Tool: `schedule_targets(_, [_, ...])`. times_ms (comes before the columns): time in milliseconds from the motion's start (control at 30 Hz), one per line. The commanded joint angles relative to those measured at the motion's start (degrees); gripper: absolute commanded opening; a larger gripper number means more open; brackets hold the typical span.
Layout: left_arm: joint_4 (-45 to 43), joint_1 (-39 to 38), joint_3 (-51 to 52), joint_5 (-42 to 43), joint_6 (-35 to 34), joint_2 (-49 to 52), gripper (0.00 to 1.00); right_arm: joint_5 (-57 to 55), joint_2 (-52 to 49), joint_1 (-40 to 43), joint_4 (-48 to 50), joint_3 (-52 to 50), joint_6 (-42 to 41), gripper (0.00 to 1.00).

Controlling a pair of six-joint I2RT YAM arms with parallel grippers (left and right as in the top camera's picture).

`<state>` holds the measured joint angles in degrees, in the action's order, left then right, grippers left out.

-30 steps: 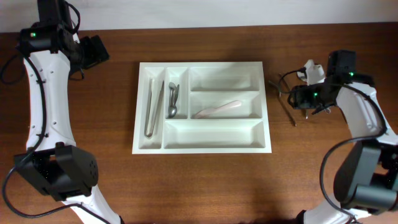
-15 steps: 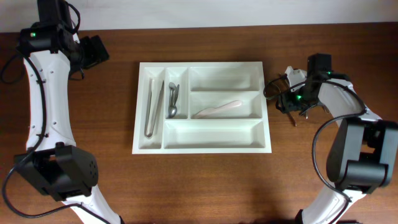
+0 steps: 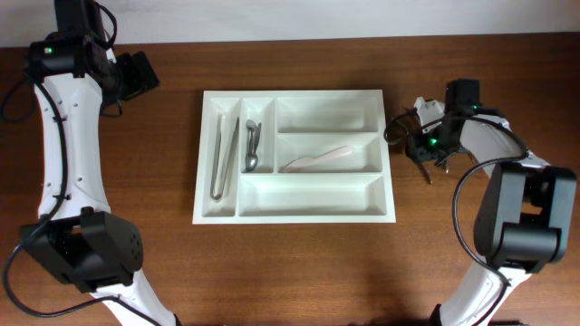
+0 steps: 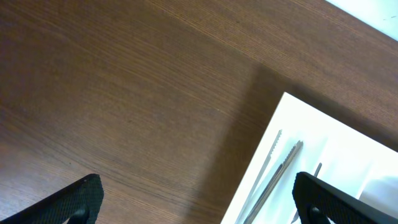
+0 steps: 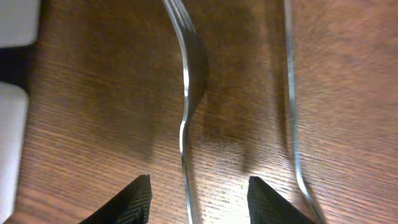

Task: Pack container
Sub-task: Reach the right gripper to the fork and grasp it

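Note:
The white five-compartment container (image 3: 297, 217) lies mid-table. Its left narrow slot holds metal knives (image 3: 222, 156), and the slot beside it holds small metal utensils (image 3: 252, 147). The middle wide slot holds a pale utensil (image 3: 315, 159). My right gripper (image 3: 426, 149) is low over the table just right of the container. In the right wrist view it is open (image 5: 198, 193), with a metal fork (image 5: 185, 118) lying between its fingers. A second thin metal utensil (image 5: 291, 112) lies to the right of the fork. My left gripper (image 3: 136, 77) is open (image 4: 196, 193) and empty above bare wood.
The container's corner (image 4: 323, 155) and knives (image 4: 277, 171) show in the left wrist view. The container's edge (image 5: 11, 118) is at the left of the right wrist view. One utensil's end (image 3: 429, 174) sticks out below the right gripper. The table's far edge meets a white wall.
My right gripper has moved left toward the container and settled over the fork on the table. The left arm has not moved.

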<state>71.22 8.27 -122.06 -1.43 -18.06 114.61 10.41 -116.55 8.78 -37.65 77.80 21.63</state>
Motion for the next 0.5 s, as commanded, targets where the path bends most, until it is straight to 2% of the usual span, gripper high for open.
schedule_targets(0, [0.0,0.0,-0.8,0.4,-0.6,-0.1,0.99,-0.5,-2.0,-0.3,-0.1,1.0,0.6,0.50])
schedule_targets(67, [0.0,0.0,-0.8,0.4,-0.6,-0.1,0.99,-0.4,-2.3,-0.3,0.0,0.9,0.6,0.47])
schedule_targets(133, [0.0,0.0,-0.8,0.4,-0.6,-0.1,0.99,-0.4,-2.3,-0.3,0.0,0.9,0.6,0.36])
schedule_targets(200, [0.0,0.0,-0.8,0.4,-0.6,-0.1,0.99,-0.3,-2.3,-0.3,0.0,1.0,0.4,0.05])
schedule_targets(467, [0.0,0.0,-0.8,0.4,-0.6,-0.1,0.99,2.9,-0.7,-0.9,-3.2,4.8,0.4,0.04])
